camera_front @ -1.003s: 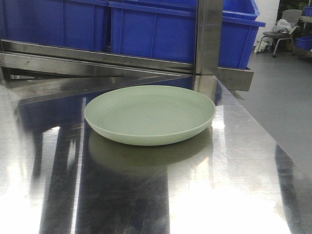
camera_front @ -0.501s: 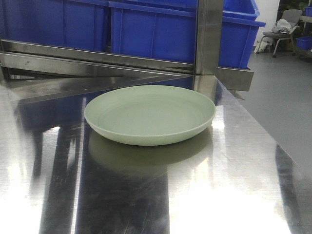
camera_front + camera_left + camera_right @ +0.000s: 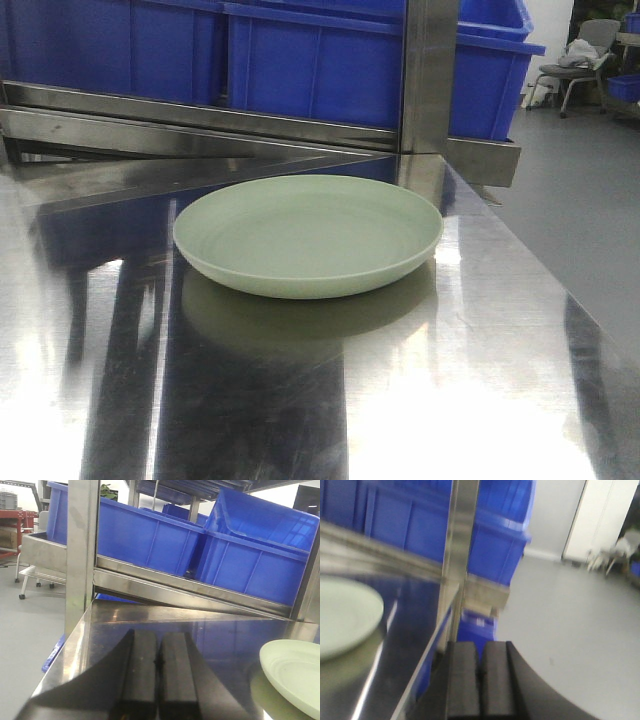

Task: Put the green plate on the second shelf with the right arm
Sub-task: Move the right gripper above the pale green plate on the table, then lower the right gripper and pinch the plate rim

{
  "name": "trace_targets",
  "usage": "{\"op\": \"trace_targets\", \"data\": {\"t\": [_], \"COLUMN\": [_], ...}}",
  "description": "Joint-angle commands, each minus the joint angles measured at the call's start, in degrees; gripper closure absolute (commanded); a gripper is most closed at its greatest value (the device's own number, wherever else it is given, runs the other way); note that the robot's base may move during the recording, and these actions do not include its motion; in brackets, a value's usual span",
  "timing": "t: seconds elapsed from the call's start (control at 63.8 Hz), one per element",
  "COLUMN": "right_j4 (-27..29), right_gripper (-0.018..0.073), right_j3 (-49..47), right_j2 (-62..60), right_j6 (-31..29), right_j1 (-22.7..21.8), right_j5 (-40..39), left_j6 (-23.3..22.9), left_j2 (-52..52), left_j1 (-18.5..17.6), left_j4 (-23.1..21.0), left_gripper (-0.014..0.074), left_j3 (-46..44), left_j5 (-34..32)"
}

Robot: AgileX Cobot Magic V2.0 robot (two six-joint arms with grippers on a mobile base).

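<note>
The green plate lies flat on the steel bench, and only the front view shows it whole. Blue bins line the shelf behind it, and the upright post rises just past its far rim. The left wrist view catches only the plate's edge at lower right, well apart from the left fingers, which are pressed together on nothing. The right wrist view is blurred: the plate is far left and the right fingers are pressed together, out by the bench's edge.
</note>
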Motion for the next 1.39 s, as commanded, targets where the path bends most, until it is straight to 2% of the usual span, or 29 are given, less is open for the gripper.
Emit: {"op": "trace_targets", "data": {"t": [0.0, 0.047, 0.11, 0.235, 0.329, 0.47, 0.58, 0.658, 0.799, 0.877, 1.018, 1.097, 1.159, 1.238, 1.379], "right_j4": [2.53, 2.48, 0.81, -7.13, -10.48, -10.51, -8.44, -4.69, 5.52, 8.25, 9.19, 9.19, 9.19, 9.19, 9.52], "right_gripper": [0.0502, 0.0502, 0.0502, 0.0502, 0.0502, 0.0502, 0.0502, 0.0502, 0.0502, 0.0502, 0.0502, 0.0501, 0.0497, 0.0455, 0.0265], "right_j3": [-1.39, -2.28, -5.02, -12.9, -19.98, -28.75, -34.14, -36.58, -41.53, -45.01, -52.86, -57.05, -60.91, -66.4, -74.47], "right_j2": [-0.98, -0.98, -0.84, 1.98, 7.34, 19.02, 28.7, 34.79, 44.33, 48.9, 58.59, 63.73, 68.06, 73.55, 81.43], "right_j6": [4.83, 8.45, 13.09, 20.77, 22.64, 22.62, 22.62, 22.62, 21.82, 18.17, 9.77, 9.0, 9.0, 9.06, 9.15], "right_j1": [-0.08, -0.08, -0.08, -0.08, -0.08, -0.08, -0.08, -0.08, 0.42, 3.16, 13.4, 16.0, 16.34, 16.03, 15.77], "right_j5": [-14.67, -16.71, -14.97, -4.07, 1.38, 7.08, 14.16, 17.32, 18.95, 22.06, 23.98, 24.17, 26.04, 30.16, 38.95], "left_j6": [-0.17, -0.17, -0.17, -0.17, -0.17, -0.17, -0.17, -0.17, -0.17, -0.17, -0.17, -0.17, -0.17, -0.17, -0.17], "left_j2": [-1.1, -1.1, -1.1, -1.1, -1.1, -1.1, -1.1, -1.1, -1.1, -1.1, -1.1, -1.1, -1.1, -1.1, -1.1], "left_j1": [0.18, 0.18, 0.18, 0.18, 0.18, 0.18, 0.18, 0.18, 0.18, 0.18, 0.18, 0.18, 0.18, 0.18, 0.18], "left_j4": [-0.06, -0.06, -0.06, -0.06, -0.06, -0.06, -0.06, -0.06, -0.06, -0.06, -0.06, -0.06, -0.06, -0.06, -0.06], "left_gripper": [0.0466, 0.0466, 0.0466, 0.0466, 0.0466, 0.0466, 0.0466, 0.0466, 0.0466, 0.0466, 0.0466, 0.0466, 0.0466, 0.0466, 0.0466], "left_j3": [2.34, 2.34, 2.34, 2.34, 2.34, 2.34, 2.34, 2.34, 2.34, 2.34, 2.34, 2.34, 2.34, 2.34, 2.34], "left_j5": [-4.64, -4.64, -4.64, -4.64, -4.64, -4.64, -4.64, -4.64, -4.64, -4.64, -4.64, -4.64, -4.64, -4.64, -4.64]}}
